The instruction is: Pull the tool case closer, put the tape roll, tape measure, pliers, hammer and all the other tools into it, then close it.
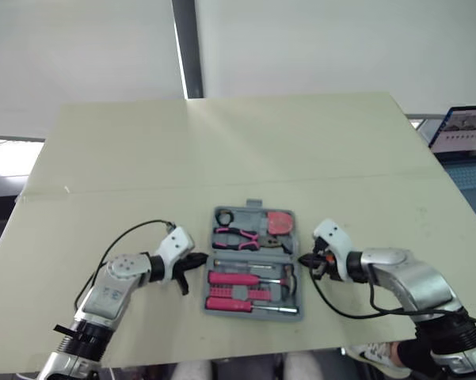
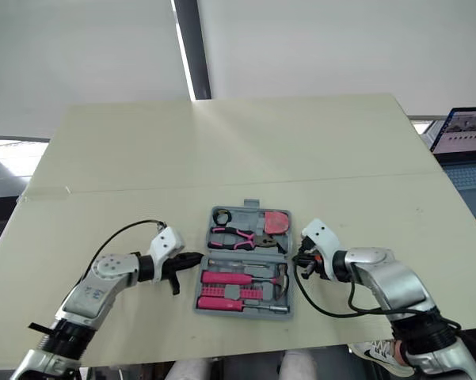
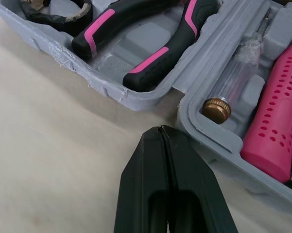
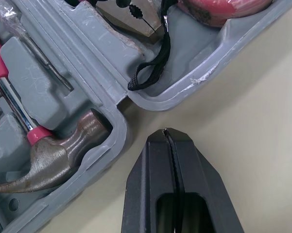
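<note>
The grey tool case (image 1: 254, 304) lies open and flat near the table's front edge, between my two grippers. In it lie the black tape roll (image 1: 224, 216), the pink tape measure (image 1: 280, 222), the pink-and-black pliers (image 1: 238, 237), the hammer (image 4: 53, 162) and pink-handled tools (image 1: 234, 279). My left gripper (image 1: 196, 262) is shut and empty, its tips just off the case's left side by the hinge notch (image 3: 177, 99). My right gripper (image 1: 306, 260) is shut and empty, close to the case's right side, near the tape measure's black strap (image 4: 153, 65).
The cream table (image 1: 222, 150) stretches far behind the case, with a fold line across its middle. A laptop (image 1: 463, 134) stands off the table's right edge. Black cables (image 1: 119, 241) loop from both wrists over the table.
</note>
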Tool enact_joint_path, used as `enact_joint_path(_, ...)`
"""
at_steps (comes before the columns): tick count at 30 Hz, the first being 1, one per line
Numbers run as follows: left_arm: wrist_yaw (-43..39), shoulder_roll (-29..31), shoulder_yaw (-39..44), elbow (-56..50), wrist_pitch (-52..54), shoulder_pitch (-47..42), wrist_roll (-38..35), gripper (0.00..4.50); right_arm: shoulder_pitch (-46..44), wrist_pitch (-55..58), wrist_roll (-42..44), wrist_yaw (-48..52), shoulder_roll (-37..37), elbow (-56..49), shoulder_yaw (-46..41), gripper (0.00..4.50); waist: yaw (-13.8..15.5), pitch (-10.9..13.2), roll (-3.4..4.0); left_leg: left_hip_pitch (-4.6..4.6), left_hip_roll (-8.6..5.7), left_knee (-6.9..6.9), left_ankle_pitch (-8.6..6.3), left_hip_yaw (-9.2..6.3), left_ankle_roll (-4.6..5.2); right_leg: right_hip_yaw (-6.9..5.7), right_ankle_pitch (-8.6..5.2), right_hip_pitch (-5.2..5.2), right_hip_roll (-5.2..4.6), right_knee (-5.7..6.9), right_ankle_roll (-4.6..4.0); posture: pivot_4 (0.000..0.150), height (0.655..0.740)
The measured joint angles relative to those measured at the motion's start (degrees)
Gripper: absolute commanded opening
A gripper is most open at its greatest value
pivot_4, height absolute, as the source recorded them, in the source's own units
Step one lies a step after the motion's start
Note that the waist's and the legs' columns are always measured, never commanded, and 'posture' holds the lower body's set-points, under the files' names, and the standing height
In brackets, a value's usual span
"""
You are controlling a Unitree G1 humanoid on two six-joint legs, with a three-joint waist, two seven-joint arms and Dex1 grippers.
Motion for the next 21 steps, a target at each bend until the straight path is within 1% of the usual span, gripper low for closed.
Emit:
enact_joint_path(6,0.5,-1.4,-0.1,1.8,-1.4,-1.1,0.8,0.05,-1.4,0.6,-0.3,0.0,1.3,0.0,2.1,0.0,0.0,0.0,0.0,0.0,0.0,0.0,0.0,0.0,0.0,0.0,0.0,0.0,0.0,0.0,0.0,0.15,0.7373)
enact_joint_path(13,0.5,-2.5,-0.2,3.3,-2.2,-1.8,1.4,0.05,-1.9,0.7,-1.3,0.2,1.4,0.0,2.7,0.0,0.1,0.0,0.0,0.0,0.0,0.08,0.0,-0.01,0.0,-0.01,0.0,0.03,0.0,0.05,0.0,0.15,0.7373)
enact_joint_path(21,0.6,-2.5,-0.3,-2.5,0.4,2.3,1.3,0.05,-2.3,0.6,-2.3,1.9,0.0,0.0,3.6,0.0,0.1,0.0,0.0,0.0,0.0,0.05,0.0,-0.02,0.0,-0.01,0.0,0.03,0.0,0.02,0.0,0.15,0.7373)
